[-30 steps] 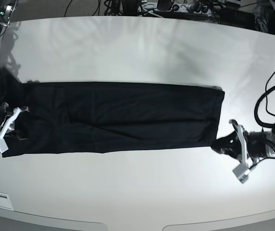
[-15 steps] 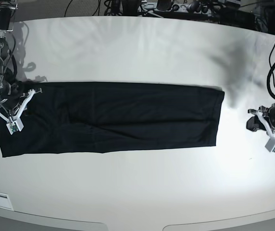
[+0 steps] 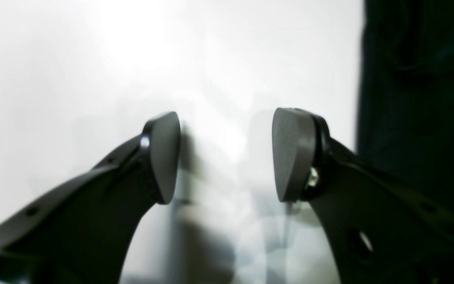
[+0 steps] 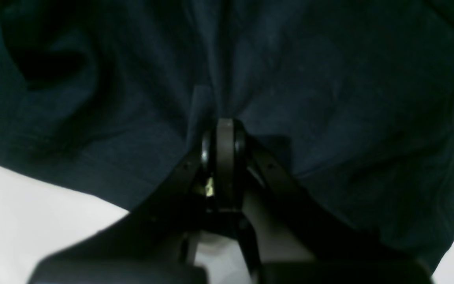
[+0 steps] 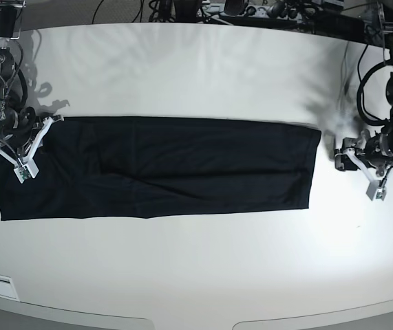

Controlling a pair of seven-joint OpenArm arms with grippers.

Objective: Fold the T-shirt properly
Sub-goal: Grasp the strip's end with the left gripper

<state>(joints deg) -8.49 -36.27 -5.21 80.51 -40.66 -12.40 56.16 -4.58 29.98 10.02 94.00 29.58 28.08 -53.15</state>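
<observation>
The black T-shirt (image 5: 182, 168) lies as one long flat band across the white table (image 5: 196, 275). At its left end my right gripper (image 5: 45, 150) is raised above the table. In the right wrist view that gripper (image 4: 225, 130) is shut, and folds of the T-shirt (image 4: 329, 79) gather into its tips. My left gripper (image 5: 351, 168) hovers over bare table just right of the band's right edge. The left wrist view shows the left gripper (image 3: 227, 156) open with nothing between its pads, and the T-shirt (image 3: 416, 98) along the right side.
Cables and gear (image 5: 251, 10) crowd the table's far edge. Both arm bases stand at the far corners. The table's curved near edge (image 5: 182, 323) runs along the bottom of the base view.
My left gripper drew away to the right from above the band's near right corner and opened. My right gripper moved from the near left corner toward the far left corner.
</observation>
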